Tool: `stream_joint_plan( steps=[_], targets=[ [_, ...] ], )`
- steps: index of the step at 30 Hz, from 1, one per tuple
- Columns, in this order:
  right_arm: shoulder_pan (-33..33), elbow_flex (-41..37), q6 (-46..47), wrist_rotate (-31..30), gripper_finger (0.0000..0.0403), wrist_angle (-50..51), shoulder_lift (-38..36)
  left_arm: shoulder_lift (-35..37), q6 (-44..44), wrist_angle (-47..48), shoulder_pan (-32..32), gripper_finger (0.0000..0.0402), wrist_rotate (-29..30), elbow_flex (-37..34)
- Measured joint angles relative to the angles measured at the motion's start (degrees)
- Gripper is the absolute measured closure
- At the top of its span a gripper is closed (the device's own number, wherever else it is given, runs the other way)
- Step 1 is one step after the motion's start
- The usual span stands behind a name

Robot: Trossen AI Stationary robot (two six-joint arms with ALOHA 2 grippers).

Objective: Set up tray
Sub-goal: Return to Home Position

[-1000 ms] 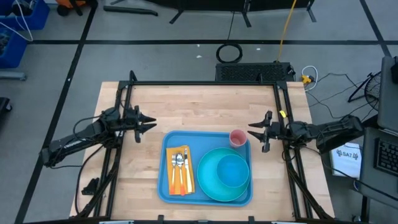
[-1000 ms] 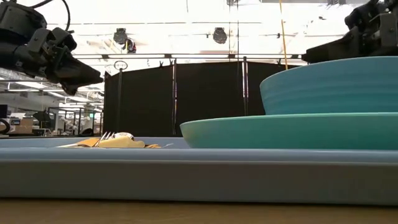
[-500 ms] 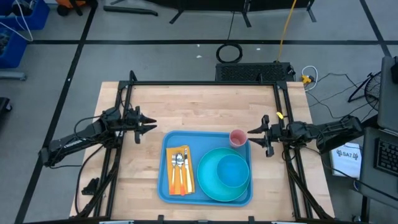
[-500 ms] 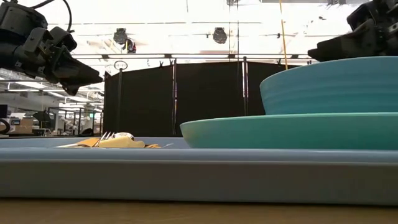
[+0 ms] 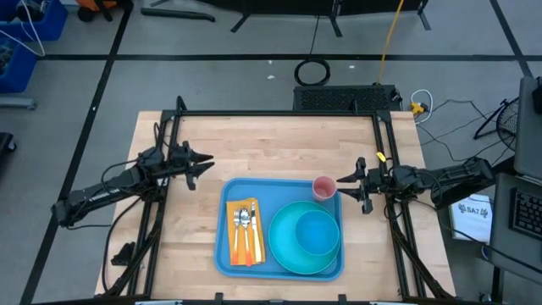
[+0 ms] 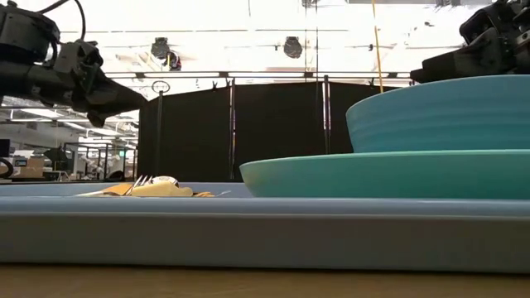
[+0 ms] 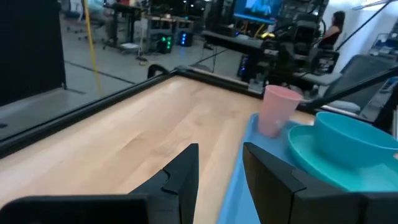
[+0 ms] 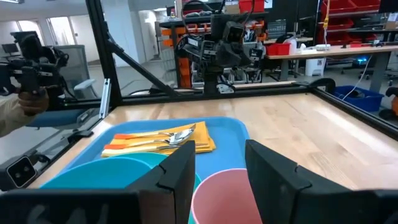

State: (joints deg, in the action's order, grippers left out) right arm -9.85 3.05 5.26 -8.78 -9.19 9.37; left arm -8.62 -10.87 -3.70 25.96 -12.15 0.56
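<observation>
Pale wooden counter [image 5: 271, 144] fills a black frame, with workshop floor all round. The blue tray [image 5: 269, 193] lies flat toward the counter's 6 o'clock edge. Its long axis runs from 9 to 3 o'clock, square with that edge. It has no clear front, so its facing cannot be told.

On the tray, a yellow napkin [image 5: 235, 207] at 9 o'clock carries the cutlery [image 5: 246, 233], seemingly fork, spoon and knife, with the handles toward 6. A teal plate [image 5: 288, 254] with a blue bowl [image 5: 318, 233] on it fills the 4 o'clock side. A pink cup [image 5: 324, 187] stands upright in the 1 o'clock corner.

The setting looks finished. The left gripper [image 5: 206, 163] hovers off the tray's 10 o'clock corner, its fingers spread and empty. The right gripper [image 5: 342, 186] hangs at 2 o'clock just beside the cup, also spread and empty.

The risk is on the right side. A low or inward swing as that arm pulls away could clip the cup and tip it onto the plate. A nudge to the rim would skew the tray.
</observation>
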Motion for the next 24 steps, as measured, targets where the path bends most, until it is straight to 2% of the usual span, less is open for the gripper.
stream_joint_plan(
  steps=[4, 10, 14, 24],
  targets=[
    [0.00, -0.03, -0.14, 0.02, 0.0273, 0.00, 0.00, -0.11, 0.18, -0.35, -0.01, 0.0273, -1.32, 0.00],
    [0.00, -0.04, -1.32, 0.04, 0.0273, -0.68, 0.00, -0.52, -0.83, -0.71, -0.70, 0.0273, -0.22, 0.00],
    [0.00, -0.04, -0.92, 0.04, 0.0273, -0.68, 0.00, -0.86, -0.20, -0.46, -3.14, 0.0273, -3.22, 0.00],
    [0.00, -0.07, 0.52, 0.07, 0.0273, -0.63, 0.00, -2.76, 0.22, -0.36, -9.78, 0.0273, -2.13, 0.00]
  ],
)
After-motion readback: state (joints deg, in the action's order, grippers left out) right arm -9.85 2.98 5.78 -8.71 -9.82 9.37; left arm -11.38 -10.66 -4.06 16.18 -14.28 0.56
